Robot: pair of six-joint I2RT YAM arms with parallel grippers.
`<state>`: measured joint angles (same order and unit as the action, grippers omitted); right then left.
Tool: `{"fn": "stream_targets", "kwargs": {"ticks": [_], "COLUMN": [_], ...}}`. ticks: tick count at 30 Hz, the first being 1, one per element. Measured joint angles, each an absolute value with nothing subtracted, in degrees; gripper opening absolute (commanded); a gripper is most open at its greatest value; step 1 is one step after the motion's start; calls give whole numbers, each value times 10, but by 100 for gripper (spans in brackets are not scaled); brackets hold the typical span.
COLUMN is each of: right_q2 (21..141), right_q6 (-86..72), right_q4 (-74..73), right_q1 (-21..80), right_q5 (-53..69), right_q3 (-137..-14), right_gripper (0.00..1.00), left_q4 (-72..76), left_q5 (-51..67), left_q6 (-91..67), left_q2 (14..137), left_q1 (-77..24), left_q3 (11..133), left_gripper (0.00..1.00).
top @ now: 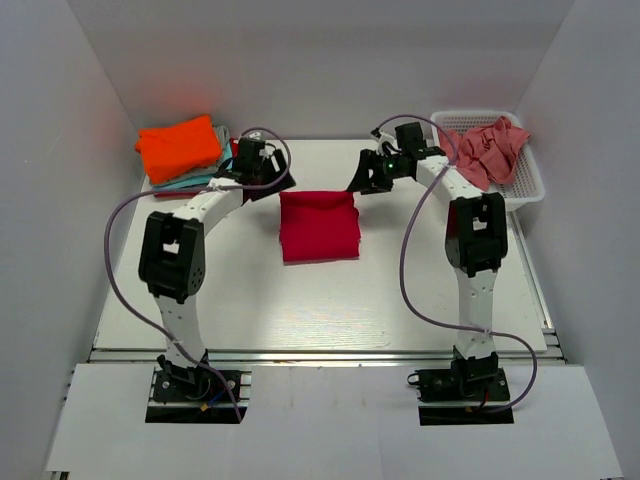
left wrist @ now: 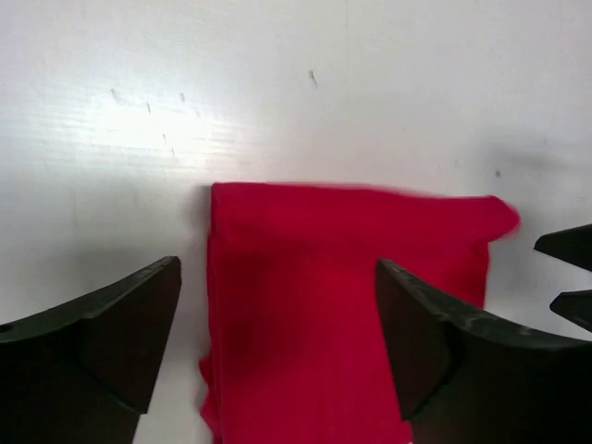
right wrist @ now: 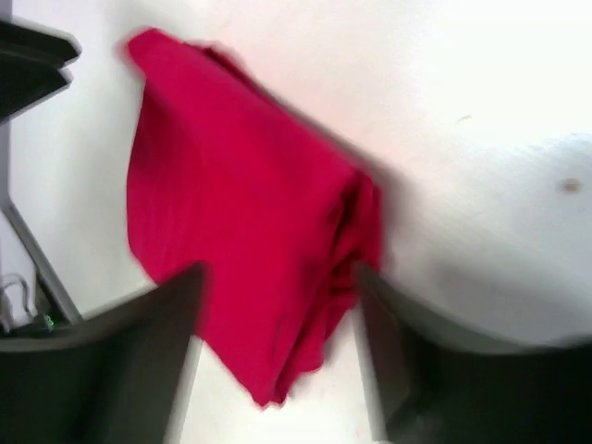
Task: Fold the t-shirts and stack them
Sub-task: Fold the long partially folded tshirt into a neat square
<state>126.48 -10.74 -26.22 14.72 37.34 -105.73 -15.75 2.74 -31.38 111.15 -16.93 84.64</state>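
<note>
A folded crimson t-shirt [top: 318, 226] lies flat on the table between the two arms; it also shows in the left wrist view [left wrist: 347, 296] and the right wrist view [right wrist: 250, 240]. My left gripper [top: 268, 178] is open and empty, just above the shirt's far left corner. My right gripper [top: 362, 178] is open and empty above the shirt's far right corner. A folded orange t-shirt [top: 180, 147] tops a stack with a teal one [top: 190, 182] at the far left. A salmon-pink t-shirt [top: 488, 150] lies crumpled in the white basket [top: 528, 188].
The white mesh basket stands at the far right edge of the table. White walls close in the back and both sides. The arms' cables [top: 112, 250] loop out beside each arm.
</note>
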Motion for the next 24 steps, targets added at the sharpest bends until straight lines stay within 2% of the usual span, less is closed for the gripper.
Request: {"fn": "stream_targets", "kwargs": {"ticks": [1, 4, 7, 16, 20, 24], "right_q2": [1283, 1313, 1296, 1097, 1107, 1169], "right_q6": [-112, -117, -118, -132, -153, -179], "right_q4": [-269, -269, -257, -164, -111, -73], "right_q1": [144, 135, 129, 156, 181, 197], "right_q5": [364, 338, 323, 376, 413, 431], "right_q3": [-1080, -1119, -1103, -886, -872, -876], "right_gripper": [89, 89, 89, 89, 89, 89], "left_q4": [-168, -191, -197, -130, -109, -88], "left_q5": [23, 12, 6, 98, 146, 168], "left_q6": [-312, -295, -276, -244, -241, -239], "left_q2": [1131, 1170, 1163, 1101, 1105, 1123], "left_q1": [-167, -164, -163, -177, -179, -179], "left_q3": [872, 941, 957, 824, 800, 800], "left_gripper": [100, 100, 100, 100, 100, 100]}}
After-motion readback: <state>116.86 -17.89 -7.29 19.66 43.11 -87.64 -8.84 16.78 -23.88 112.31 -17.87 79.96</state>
